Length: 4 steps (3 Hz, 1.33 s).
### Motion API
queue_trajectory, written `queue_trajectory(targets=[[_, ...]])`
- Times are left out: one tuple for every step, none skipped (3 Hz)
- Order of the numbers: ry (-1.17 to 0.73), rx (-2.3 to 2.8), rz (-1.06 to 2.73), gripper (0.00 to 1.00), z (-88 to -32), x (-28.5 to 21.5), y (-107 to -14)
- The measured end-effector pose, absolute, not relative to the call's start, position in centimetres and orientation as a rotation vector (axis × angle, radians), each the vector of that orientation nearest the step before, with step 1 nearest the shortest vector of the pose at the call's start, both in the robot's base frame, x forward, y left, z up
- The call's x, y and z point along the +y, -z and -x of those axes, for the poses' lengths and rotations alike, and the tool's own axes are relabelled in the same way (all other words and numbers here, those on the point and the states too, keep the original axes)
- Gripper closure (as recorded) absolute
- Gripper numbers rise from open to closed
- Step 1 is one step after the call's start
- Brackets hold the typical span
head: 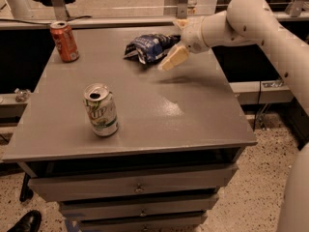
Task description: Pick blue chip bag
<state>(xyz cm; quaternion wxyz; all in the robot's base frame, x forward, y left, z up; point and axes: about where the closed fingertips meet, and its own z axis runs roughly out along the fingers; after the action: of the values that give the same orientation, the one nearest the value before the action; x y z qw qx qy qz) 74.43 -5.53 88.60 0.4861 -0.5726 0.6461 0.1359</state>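
The blue chip bag (148, 47) lies crumpled on the far middle of the grey table (193, 115); it is dark-blue foil with white markings. My gripper (175, 41) reaches in from the right on a white arm (241, 18) and sits at the bag's right end, just above the tabletop. It is open. One cream finger (174, 58) points down-left in front of the bag, and the other (181, 23) shows behind it. The bag rests on the table and is not held.
A green-white soda can (101, 110) stands near the table's front left. An orange can (64, 41) stands at the far left corner. Drawers (137, 187) are below the tabletop. A railing runs behind the table. A shoe (26, 222) is on the floor at lower left.
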Motion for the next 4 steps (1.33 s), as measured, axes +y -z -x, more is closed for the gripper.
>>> queue_trajectory(targets=[[-0.346,1.56,1.343,0.0,-77.3,-5.4,-87.9],[-0.359,1.575,1.31,0.18,-79.4,-4.4,-87.6],[-0.358,1.593,1.285,0.41,-80.3,-3.8,-87.5],[-0.348,1.61,1.263,0.64,-80.5,-4.2,-87.4]])
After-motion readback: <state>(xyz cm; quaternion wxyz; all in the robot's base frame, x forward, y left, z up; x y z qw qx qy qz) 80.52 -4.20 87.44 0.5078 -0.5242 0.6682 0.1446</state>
